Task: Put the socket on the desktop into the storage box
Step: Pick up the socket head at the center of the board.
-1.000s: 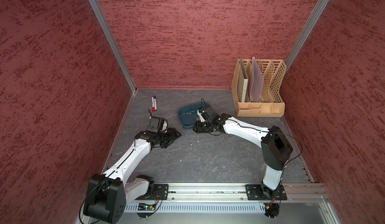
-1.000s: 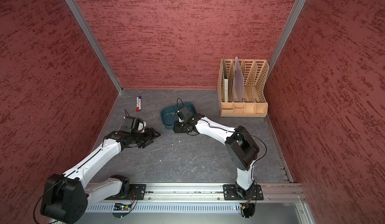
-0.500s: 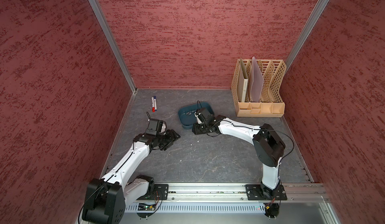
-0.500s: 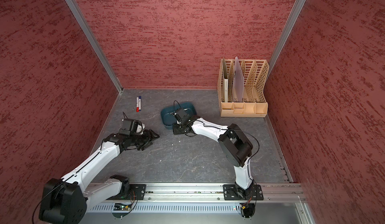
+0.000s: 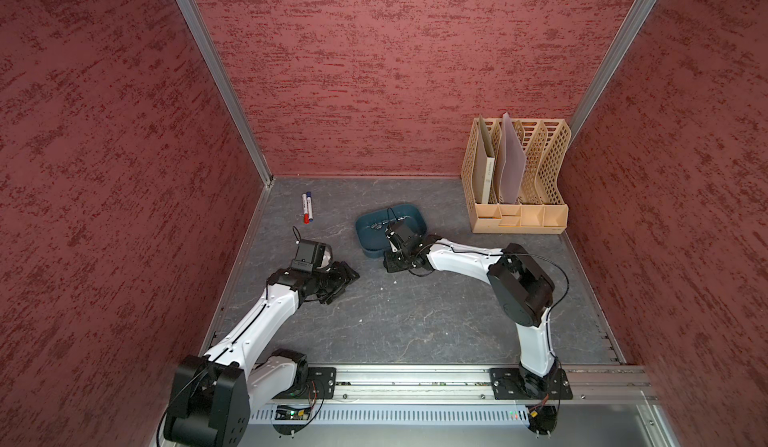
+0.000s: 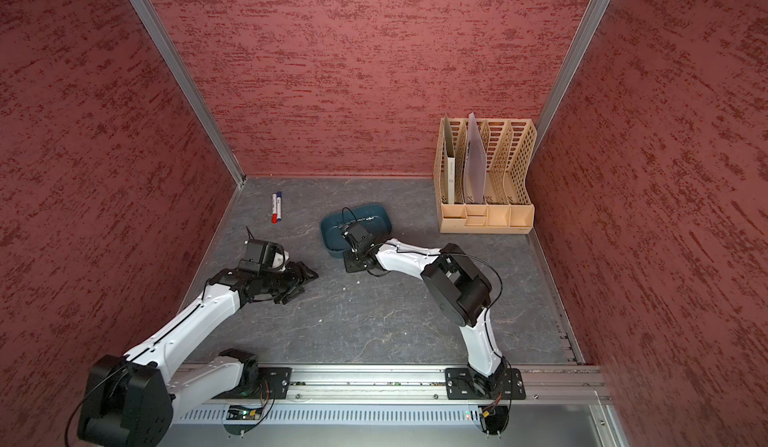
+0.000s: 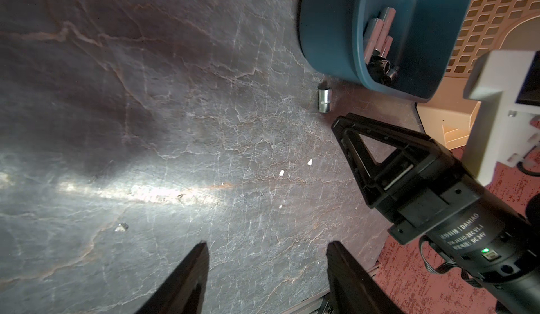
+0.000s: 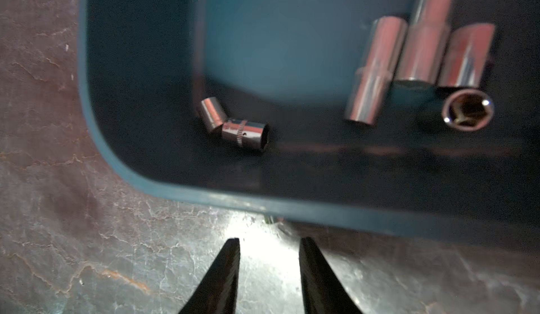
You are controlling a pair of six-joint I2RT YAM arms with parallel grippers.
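**Fig.** I work a lab test cell dressed as an office desk: red textured walls (image 5: pixel 395 70) in aluminium framing (image 5: pixel 216 70) enclose a marble-veined desktop (image 5: pixel 415 328); a beige file rack (image 5: pixel 544 174) and two markers (image 5: pixel 308 208) sit at the back; both arms (image 5: pixel 257 320) bolt to a metal rail (image 5: pixel 415 386).

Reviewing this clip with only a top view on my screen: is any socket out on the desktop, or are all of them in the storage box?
Observer: One lies outside. The left wrist view shows a loose socket on the desktop, close beside the storage box wall.
Operator: What is inside the box?
Observer: The right wrist view shows several stored sockets on its floor, one standing on end.
Operator: Is the right tool holding anything?
Observer: No. In its wrist view the right tool is open over bare desktop, with nothing between its fingers.
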